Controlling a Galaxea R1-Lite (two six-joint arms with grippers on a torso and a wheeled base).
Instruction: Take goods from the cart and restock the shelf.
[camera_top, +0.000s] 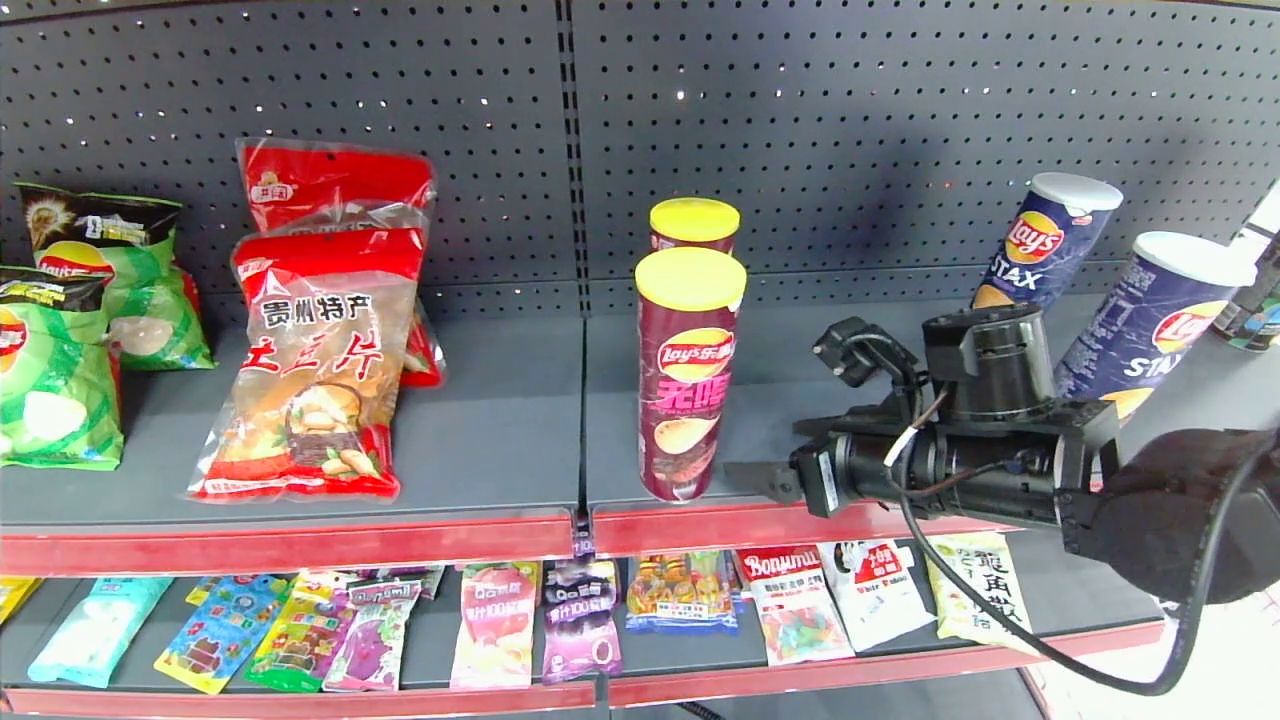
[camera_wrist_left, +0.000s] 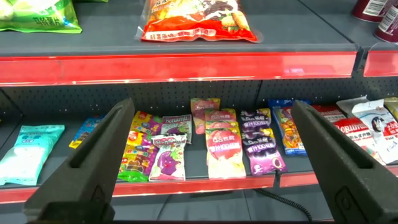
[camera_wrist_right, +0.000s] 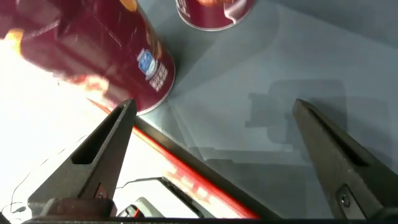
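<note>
Left gripper (camera_wrist_left: 212, 106): fingers (camera_wrist_left: 93, 162) spread wide with nothing between them, facing the candy packets (camera_wrist_left: 224, 146) on the lower shelf.
Green chip bags (camera_top: 60, 370): far left of the upper shelf (camera_top: 490, 440).
Red snack bags (camera_top: 305, 370): leaning back, left of the divider.
Maroon can (camera_top: 688, 380): tall cylinder with a dark red wrap and a yellow lid. Upright, long axis vertical, lid up. Stands at the upper shelf's front edge, just right of the divider.
Second maroon can (camera_top: 693, 225): directly behind it, upright.
Right gripper (camera_top: 755, 480): just beside the front can's base, fingers apart, holding nothing.
Blue cans (camera_top: 1050, 245): two standing far right, white lids.
</note>
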